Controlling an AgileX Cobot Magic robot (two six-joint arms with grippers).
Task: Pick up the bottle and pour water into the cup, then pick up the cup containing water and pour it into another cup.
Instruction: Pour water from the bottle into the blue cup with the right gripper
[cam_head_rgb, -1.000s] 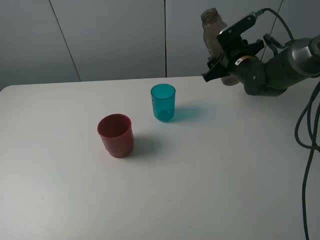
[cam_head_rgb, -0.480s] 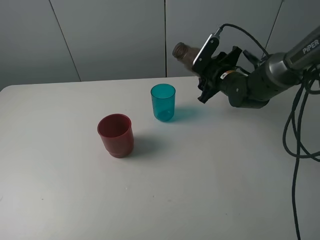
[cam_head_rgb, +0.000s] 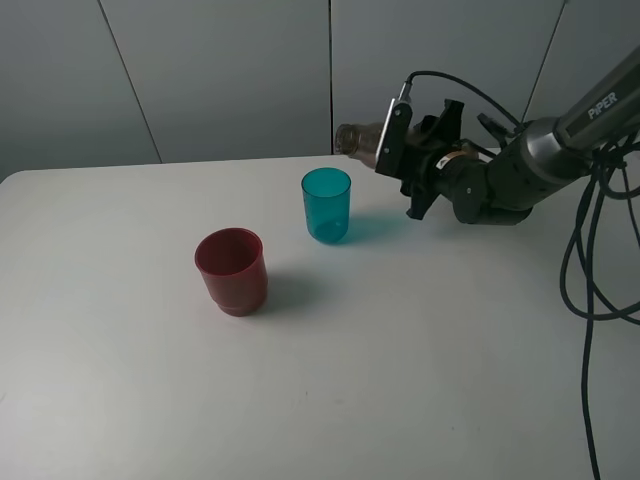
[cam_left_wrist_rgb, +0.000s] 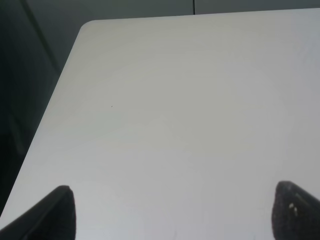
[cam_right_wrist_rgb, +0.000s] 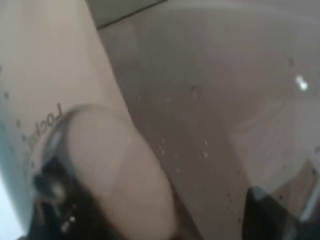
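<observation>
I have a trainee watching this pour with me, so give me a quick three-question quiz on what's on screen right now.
1. True or false: the bottle stands upright on the table.
2. Which cup is nearer the bottle's mouth? A) the teal cup B) the red cup
3. Fill in: the left gripper holds ____.

Key:
1. False. The right gripper holds it in the air, tipped almost level.
2. A.
3. Nothing. Its jaws stand open over the table.
</observation>
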